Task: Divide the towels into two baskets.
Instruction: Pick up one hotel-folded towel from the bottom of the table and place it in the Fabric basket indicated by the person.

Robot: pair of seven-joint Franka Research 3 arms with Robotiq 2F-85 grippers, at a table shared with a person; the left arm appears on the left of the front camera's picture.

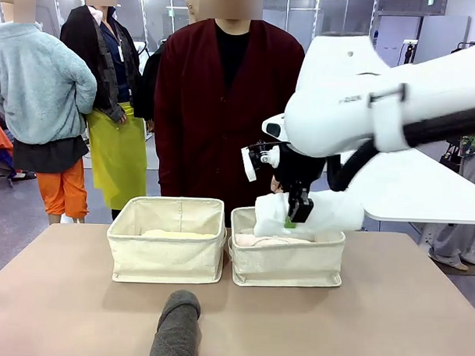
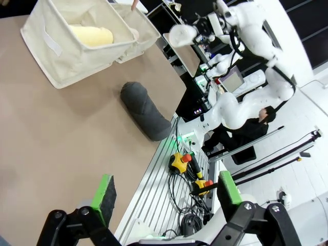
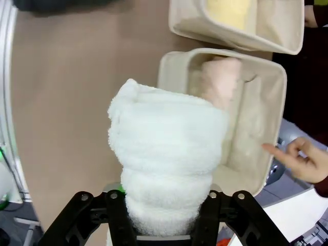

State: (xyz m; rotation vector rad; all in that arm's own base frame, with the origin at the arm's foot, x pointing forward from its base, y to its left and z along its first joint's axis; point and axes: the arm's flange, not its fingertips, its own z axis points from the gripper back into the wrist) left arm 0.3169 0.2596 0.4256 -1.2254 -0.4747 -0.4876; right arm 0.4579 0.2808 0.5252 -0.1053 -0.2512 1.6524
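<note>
My right gripper (image 1: 296, 214) is shut on the white towel (image 1: 322, 211), holding it just over the right basket (image 1: 285, 267). In the right wrist view the white towel (image 3: 166, 154) rises between the fingers above that basket (image 3: 171, 69), and the pale pink towel (image 3: 220, 82) lies inside. The left basket (image 1: 164, 261) holds the pale yellow towel (image 1: 177, 234). The dark grey towel (image 1: 176, 328) lies on the table near the front edge. My left gripper (image 2: 166, 192) hangs open over the table edge, well short of the grey towel (image 2: 146, 110).
A person in a dark red cardigan (image 1: 224, 107) stands right behind the baskets. One hand (image 3: 302, 161) points near the right basket's far corner. Bare tan tabletop (image 1: 389, 308) lies on both sides of the grey towel. Cables and stop buttons (image 2: 187, 164) sit below the table edge.
</note>
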